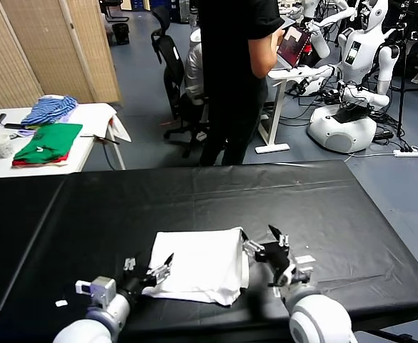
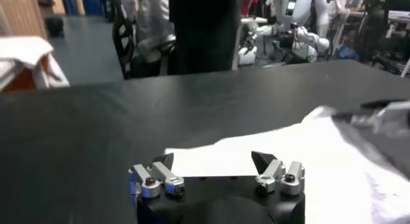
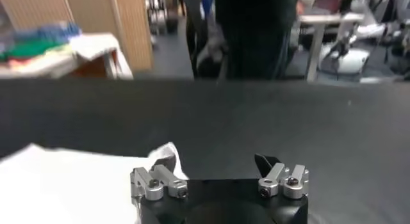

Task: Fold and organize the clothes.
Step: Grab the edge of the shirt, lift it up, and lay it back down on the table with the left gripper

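Soft white cotton T-shirt [image 1: 201,266], matt and lightly creased, lying on a worktop [image 1: 323,207] covered in smooth black sheeting with a faint sheen. Both end effectors show brushed silver metal knuckles and black matt fingertips [image 2: 261,160].

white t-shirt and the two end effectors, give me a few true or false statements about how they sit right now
1. The white T-shirt lies folded on the black table. True.
2. The left end effector is clamped shut on the shirt. False: its fingers stand open at the shirt's left edge, holding nothing.
3. The right end effector is open beside the shirt's right edge. True.
4. The green garment lies on the black table next to the shirt. False: it sits on a separate white table farther back on the left.
5. A blue striped garment lies behind the green one. True.
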You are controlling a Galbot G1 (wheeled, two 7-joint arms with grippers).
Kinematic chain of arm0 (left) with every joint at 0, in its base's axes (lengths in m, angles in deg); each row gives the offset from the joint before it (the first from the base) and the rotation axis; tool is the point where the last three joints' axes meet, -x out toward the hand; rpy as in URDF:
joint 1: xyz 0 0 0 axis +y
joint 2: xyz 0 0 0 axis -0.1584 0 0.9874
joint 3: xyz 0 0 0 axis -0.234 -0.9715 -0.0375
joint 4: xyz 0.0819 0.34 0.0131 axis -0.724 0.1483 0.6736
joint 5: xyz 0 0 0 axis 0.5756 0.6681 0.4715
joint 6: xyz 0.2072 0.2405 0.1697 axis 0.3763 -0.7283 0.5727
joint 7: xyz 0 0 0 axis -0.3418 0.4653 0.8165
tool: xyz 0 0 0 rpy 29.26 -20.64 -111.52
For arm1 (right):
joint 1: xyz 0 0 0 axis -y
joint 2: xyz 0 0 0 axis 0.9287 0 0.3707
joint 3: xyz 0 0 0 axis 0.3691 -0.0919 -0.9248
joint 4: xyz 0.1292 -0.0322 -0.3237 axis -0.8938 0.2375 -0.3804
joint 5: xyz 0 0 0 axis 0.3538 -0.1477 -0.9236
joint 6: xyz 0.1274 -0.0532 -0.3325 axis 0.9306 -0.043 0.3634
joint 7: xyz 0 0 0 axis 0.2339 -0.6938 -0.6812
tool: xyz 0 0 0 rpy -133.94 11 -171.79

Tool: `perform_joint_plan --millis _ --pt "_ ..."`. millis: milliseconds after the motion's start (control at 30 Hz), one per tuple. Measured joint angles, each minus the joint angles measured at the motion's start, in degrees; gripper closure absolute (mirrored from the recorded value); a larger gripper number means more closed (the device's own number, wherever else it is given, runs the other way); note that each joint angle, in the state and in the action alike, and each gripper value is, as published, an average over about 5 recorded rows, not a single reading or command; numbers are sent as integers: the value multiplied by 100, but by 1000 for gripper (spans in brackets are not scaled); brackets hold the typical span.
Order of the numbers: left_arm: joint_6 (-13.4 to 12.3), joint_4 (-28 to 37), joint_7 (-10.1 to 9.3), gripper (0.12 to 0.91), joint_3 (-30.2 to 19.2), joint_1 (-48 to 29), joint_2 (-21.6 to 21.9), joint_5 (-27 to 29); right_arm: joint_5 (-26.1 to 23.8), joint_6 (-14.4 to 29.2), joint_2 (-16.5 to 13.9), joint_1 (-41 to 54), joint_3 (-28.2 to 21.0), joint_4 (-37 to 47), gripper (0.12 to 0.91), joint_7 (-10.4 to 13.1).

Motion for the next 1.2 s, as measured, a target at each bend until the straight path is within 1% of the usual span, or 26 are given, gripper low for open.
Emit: perform_joint_plan --millis 200,400,600,700,867,1133,1200 --pt "-203 180 96 123 238 32 -41 -502 -17 -28 16 -317 65 -479 118 1" --pt "-231 304 156 123 293 32 -84 -720 -57 -280 2 -440 167 -565 118 114" --pt "-143 415 157 123 321 -40 -84 -1162 -49 -349 -30 -600 281 -727 118 107" --pt "-36 438 179 123 331 -44 -93 -1333 -47 -353 -34 -681 336 -804 118 105" --pt "139 437 282 123 320 -6 -102 -1359 -47 -352 -22 -749 388 -865 118 105" --pt "282 505 501 124 277 -24 -141 -1388 -48 -343 39 -839 430 -910 118 111" --pt "327 536 550 135 246 -42 -169 -1395 -49 -339 51 -862 449 -924 118 112"
